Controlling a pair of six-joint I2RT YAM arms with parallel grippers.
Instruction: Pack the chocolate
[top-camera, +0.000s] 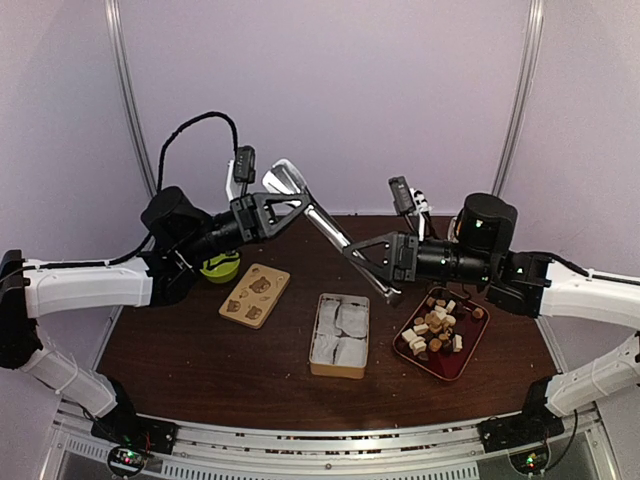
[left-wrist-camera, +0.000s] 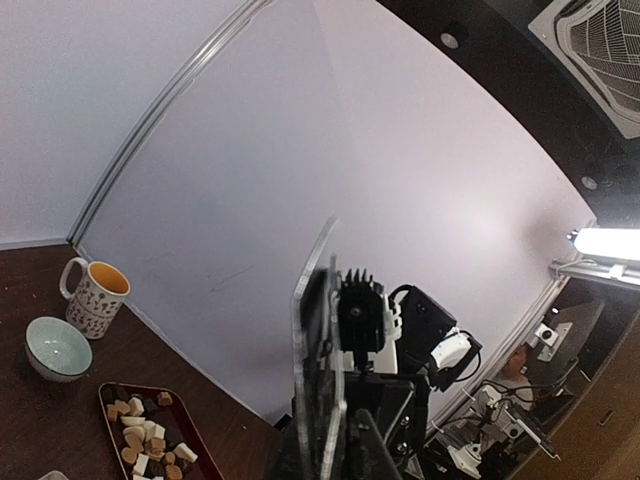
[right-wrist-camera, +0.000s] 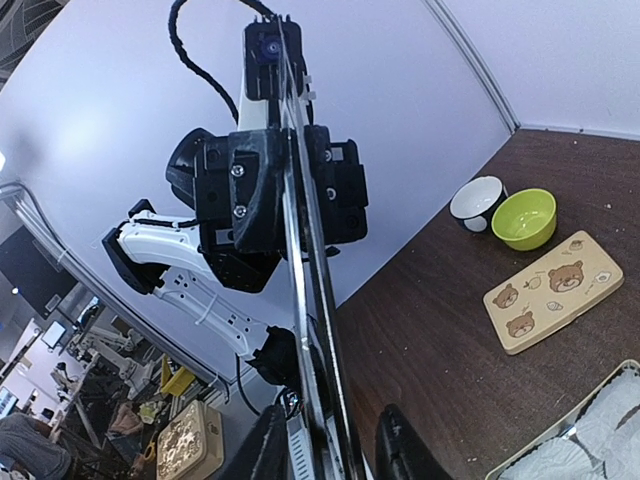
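Note:
The chocolate (top-camera: 438, 328), small white, tan and dark pieces, lies piled in a dark red tray (top-camera: 470, 350) at the right; the left wrist view shows the chocolate (left-wrist-camera: 142, 440) low down. A pair of metal tongs (top-camera: 335, 232) hangs slanted above the table between both arms. My left gripper (top-camera: 290, 202) is shut on the upper end. My right gripper (top-camera: 366, 252) stands round the lower shaft, and its fingers (right-wrist-camera: 400, 448) stand apart from the tongs (right-wrist-camera: 310, 300) on either side. In the left wrist view the tongs (left-wrist-camera: 322, 390) appear edge-on.
A tan box (top-camera: 340, 370) with white paper liners (top-camera: 340, 330) sits at the table's middle, and the bear-printed lid (top-camera: 255, 295) lies to its left. A green bowl (top-camera: 220, 266) stands at the back left. A mug (left-wrist-camera: 95, 295) and a pale bowl (left-wrist-camera: 57, 348) stand behind the tray.

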